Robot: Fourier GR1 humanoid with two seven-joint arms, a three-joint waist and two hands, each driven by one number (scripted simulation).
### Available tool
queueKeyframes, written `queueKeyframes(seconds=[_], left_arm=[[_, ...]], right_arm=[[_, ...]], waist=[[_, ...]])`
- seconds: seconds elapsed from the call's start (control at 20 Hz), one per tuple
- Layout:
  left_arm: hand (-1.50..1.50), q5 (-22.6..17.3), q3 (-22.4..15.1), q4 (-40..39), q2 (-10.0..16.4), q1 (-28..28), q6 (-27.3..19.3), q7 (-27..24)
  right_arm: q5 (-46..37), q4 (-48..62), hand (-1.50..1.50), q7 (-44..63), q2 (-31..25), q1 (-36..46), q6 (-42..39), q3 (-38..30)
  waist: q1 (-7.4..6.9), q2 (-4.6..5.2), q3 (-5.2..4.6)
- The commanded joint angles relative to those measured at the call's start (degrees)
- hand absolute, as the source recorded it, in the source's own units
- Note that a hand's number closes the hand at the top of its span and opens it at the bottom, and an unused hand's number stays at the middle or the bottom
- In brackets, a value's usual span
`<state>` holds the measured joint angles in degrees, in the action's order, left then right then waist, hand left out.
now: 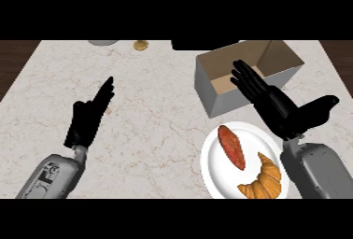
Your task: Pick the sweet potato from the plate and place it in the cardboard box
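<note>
Pale marbled desk (138, 140), seen steeply from above. At the near side of the plate (212, 170) lies a croissant (265, 179). The sweet potato (231, 147) lies on the plate's far-left part, untouched, its near end just beside the croissant. Beyond the plate the right robot hand (279, 109) hovers open, fingers straight, holding nothing. Its fingertips are over the cardboard box (207, 88), which stands just beyond the plate. Well left of the plate the left robot hand (88, 116) rests open. Far beyond the plate: a small brown round item (140, 45), a dark object (196, 45).

Risks, as judged:
- Fingers closing on the sweet potato may catch the croissant or skid the plate.
- On transfer, the box's near wall stands in the path and could be struck
</note>
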<state>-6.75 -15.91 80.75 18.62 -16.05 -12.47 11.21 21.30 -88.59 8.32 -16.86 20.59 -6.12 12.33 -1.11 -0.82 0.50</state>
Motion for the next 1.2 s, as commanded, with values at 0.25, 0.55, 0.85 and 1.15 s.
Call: queueKeyframes(seconds=[0.25, 0.55, 0.85, 1.15], left_arm=[[0.0, 8.1, 9.6, -4.9, 14.0, 5.8, -5.1, -6.0], [0.0, 7.2, 8.5, -4.4, 11.1, 7.0, -5.7, -4.6], [0.0, 5.5, 10.6, -5.5, 13.1, 7.5, -2.6, -6.8], [0.0, 6.5, 10.3, -5.4, 12.1, 8.5, -3.7, -7.4]], right_arm=[[6.4, 5.7, -1.5, -10.0, -5.2, -1.1, -24.4, 1.7], [-16.3, 9.7, -1.5, -36.7, -14.6, -5.5, -25.8, 4.9], [-21.1, 24.5, -1.5, -58.4, -15.3, 0.6, -31.0, 3.8], [-38.7, 24.5, -1.5, -62.8, -21.3, 6.7, -16.8, 11.4]], waist=[[-2.21, 1.51, -0.32], [-1.1, 1.99, -0.03], [-2.34, 1.99, -0.13], [-1.94, 1.46, -0.32]])
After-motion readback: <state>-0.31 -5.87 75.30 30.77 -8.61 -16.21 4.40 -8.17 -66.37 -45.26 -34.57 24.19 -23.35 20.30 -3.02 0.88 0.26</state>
